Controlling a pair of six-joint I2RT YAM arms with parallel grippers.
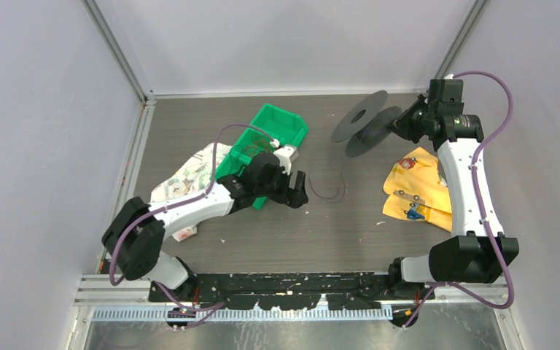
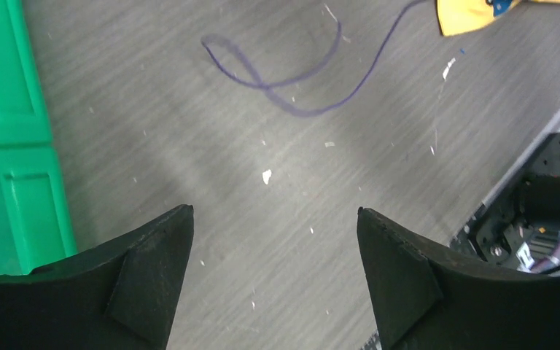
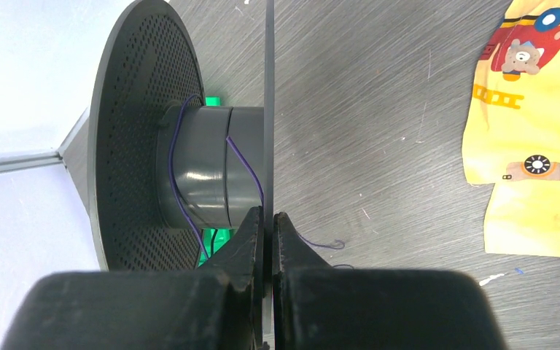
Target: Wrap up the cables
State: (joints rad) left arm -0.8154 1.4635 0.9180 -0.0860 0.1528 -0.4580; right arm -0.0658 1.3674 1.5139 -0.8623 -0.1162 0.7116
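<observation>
The slack loop of thin dark cable hangs above the table just right of the wide-open, empty left gripper, trailing far-right to the black spool, one flange of which the right gripper pinches tight, so the left arm is nearer.

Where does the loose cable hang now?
In the top view, the cable hangs curled above the table, just right of the open left gripper and left of the yellow cloth.

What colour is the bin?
The bin is bright green, and the top view shows it best.
</observation>
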